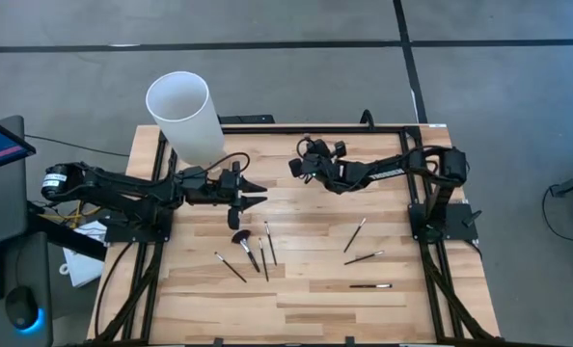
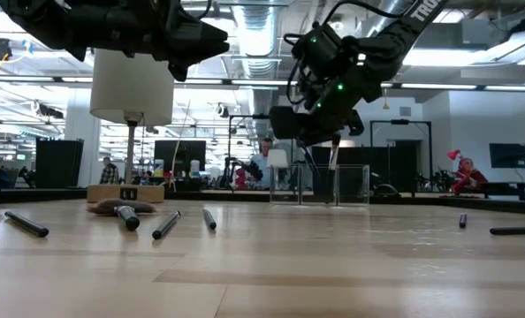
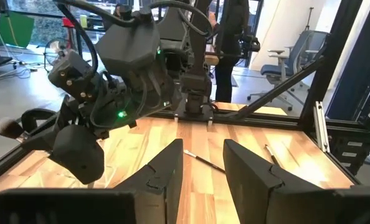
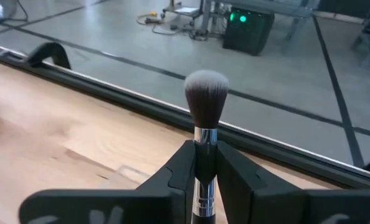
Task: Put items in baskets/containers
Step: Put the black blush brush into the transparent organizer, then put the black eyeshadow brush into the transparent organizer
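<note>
My right gripper (image 1: 298, 166) hangs over the table's far middle, shut on a makeup brush (image 4: 205, 93) with a pale-tipped bristle head. In the low view it is just above the clear acrylic holder (image 2: 338, 184), which stands on the table. My left gripper (image 1: 253, 200) hovers open above the table's left middle and touches nothing. Several brushes lie flat on the wood: a fan-headed one (image 1: 239, 236) and thin ones (image 1: 265, 258) near the left gripper, and three more (image 1: 355, 234) to the right. My right gripper pinches the brush between its two fingers (image 4: 180, 167) at the silver ferrule (image 4: 205, 135), just behind the bristle head. The brush stands upright across the fingers, with its bristles sticking up above the fingertips. It is lifted clear of the table, above the clear holder.
A tall white cylinder (image 1: 185, 116) on a wooden base stands at the table's far left corner, behind the left arm. A black frame rail (image 4: 141, 99) runs along the far edge. Bare wood (image 1: 306, 308) lies along the near edge. People and desks show in the room beyond.
</note>
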`<control>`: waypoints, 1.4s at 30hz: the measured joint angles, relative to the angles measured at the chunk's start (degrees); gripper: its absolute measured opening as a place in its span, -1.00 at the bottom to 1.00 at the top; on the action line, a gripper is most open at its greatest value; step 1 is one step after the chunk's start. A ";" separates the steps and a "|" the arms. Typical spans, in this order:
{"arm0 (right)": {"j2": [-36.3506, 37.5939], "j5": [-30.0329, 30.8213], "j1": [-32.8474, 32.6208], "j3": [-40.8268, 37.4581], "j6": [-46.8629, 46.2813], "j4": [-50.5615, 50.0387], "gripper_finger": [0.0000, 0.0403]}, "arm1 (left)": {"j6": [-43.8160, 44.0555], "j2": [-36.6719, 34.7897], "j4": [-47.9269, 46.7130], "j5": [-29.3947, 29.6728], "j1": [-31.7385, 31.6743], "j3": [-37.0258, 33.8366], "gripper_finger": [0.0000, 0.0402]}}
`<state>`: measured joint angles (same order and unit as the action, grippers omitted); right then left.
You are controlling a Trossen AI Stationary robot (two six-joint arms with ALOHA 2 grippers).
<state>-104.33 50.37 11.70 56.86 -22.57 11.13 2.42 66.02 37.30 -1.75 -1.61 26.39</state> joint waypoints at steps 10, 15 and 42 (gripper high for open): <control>0.07 -1.16 -0.37 0.00 -1.49 -1.47 -0.71 | 0.00 0.00 -0.03 0.02 0.00 0.00 -0.44; 0.09 -1.54 -0.82 0.00 -4.17 -4.23 -0.63 | 0.00 0.00 -0.02 0.01 0.02 0.00 -0.44; 23.52 -18.76 -21.02 0.09 -32.08 -42.78 -0.47 | 2.32 -0.75 6.14 -0.01 -0.37 0.75 -0.44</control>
<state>-80.82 31.61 -9.32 56.95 -54.65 -31.64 4.73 65.26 43.44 -1.76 -1.98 27.15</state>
